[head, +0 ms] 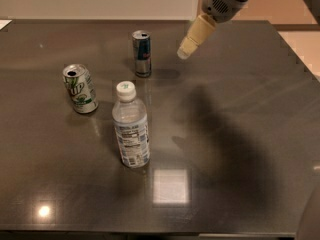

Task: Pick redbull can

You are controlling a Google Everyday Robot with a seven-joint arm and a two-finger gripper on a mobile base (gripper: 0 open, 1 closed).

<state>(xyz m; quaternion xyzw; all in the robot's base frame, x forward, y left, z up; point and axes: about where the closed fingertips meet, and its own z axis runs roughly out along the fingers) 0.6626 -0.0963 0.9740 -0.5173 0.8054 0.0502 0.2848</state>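
Observation:
The redbull can (142, 54), slim, blue and silver with an open silver top, stands upright on the dark table (240, 109) toward the back centre. My gripper (186, 50) hangs above the table to the right of the can, at about the height of its top and apart from it. It holds nothing that I can see.
A white-and-green can (80, 89) stands left of and nearer than the redbull can. A clear plastic bottle with a white cap (131, 126) stands in front of the redbull can, near the table's middle. The table's right edge meets a light floor (307, 46).

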